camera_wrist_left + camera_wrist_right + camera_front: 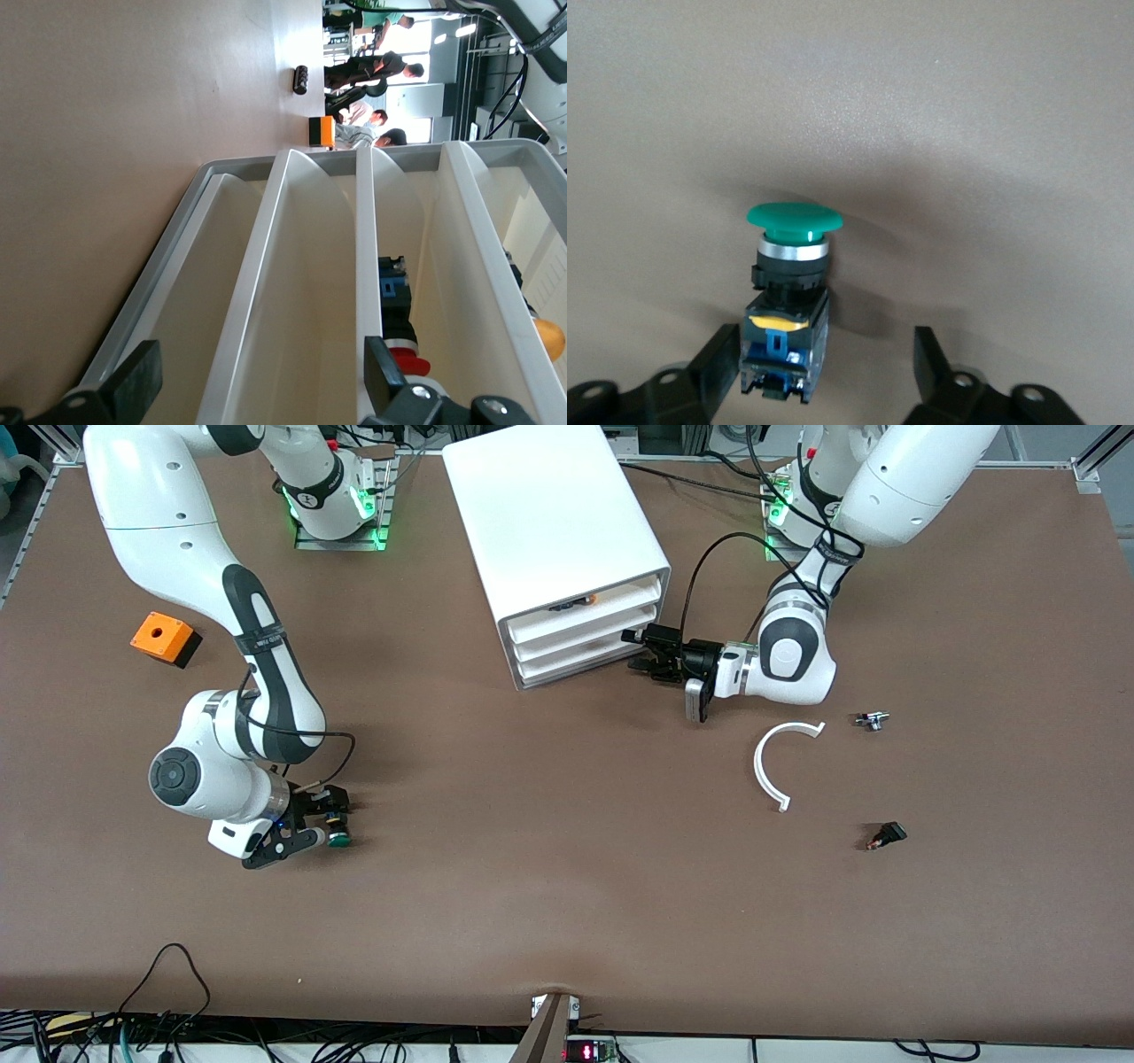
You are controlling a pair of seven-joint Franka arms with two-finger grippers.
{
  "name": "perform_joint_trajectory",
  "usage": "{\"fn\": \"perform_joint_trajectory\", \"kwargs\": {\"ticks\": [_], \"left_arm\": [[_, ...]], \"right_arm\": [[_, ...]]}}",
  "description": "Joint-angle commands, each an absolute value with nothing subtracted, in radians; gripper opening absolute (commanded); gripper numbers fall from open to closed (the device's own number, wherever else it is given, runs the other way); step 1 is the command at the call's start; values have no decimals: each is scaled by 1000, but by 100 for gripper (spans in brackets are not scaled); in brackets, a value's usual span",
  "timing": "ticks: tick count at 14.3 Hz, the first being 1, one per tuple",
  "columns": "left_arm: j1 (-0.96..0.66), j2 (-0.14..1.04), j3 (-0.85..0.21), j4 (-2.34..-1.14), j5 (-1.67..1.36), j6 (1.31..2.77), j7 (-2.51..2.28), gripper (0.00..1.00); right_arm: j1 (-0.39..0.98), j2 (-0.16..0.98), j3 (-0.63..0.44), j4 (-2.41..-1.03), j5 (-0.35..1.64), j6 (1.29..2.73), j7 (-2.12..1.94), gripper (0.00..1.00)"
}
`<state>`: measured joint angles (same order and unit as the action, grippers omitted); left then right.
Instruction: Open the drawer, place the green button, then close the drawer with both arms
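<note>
Both end effectors gape — right straddling button (one finger touching), left facing drawer.

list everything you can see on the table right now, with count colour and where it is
cabinet: 1, white, between the arms' bases, its stacked drawers facing the left arm's end
drawer: 1, white, a lower level, pushed in, at the left gripper's tips
button: 1, green cap over black and blue body, on the table toward the right arm's end
orange cube: 1, orange with a hole on top, farther from the front camera than the button
curved strip: 1, white, on the table toward the left arm's end
black part: 1, black, nearer the front camera than the strip
metal part: 1, silver-black, beside the strip's upper end
left gripper: 1, black, open at the drawer fronts
right gripper: 1, black, fingers either side of the button's base, not clamped
</note>
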<state>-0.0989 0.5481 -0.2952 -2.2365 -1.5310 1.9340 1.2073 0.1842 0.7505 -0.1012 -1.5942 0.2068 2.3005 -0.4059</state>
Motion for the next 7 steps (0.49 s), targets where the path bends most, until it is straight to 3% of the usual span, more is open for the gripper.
{"fn": "perform_joint_trajectory", "kwargs": {"ticks": [1,3,4,5,6,7], "left_arm": [[-123,564,-301,-2253,-1636,1944,1310,100],[-132,592,-302,-2256,-1696,1941,1389,98],[-135,592,-301,-2260,-1701,1940,1405,86],[-135,592,-301,-2260,-1701,1939,1408,63],[-137,594,-301,-2260,-1701,1939,1407,53],[-138,600,-301,-2257,-1701,1940,1405,52]], "right_arm": [[186,758,-101,-1583,195,2303,-411,66],[186,758,-101,-1583,195,2303,-413,56],[186,758,-101,-1583,193,2303,-414,51],[186,758,-101,-1583,193,2303,-416,49],[186,758,-101,-1583,195,2303,-419,47],[186,758,-101,-1583,195,2303,-420,47]]}}
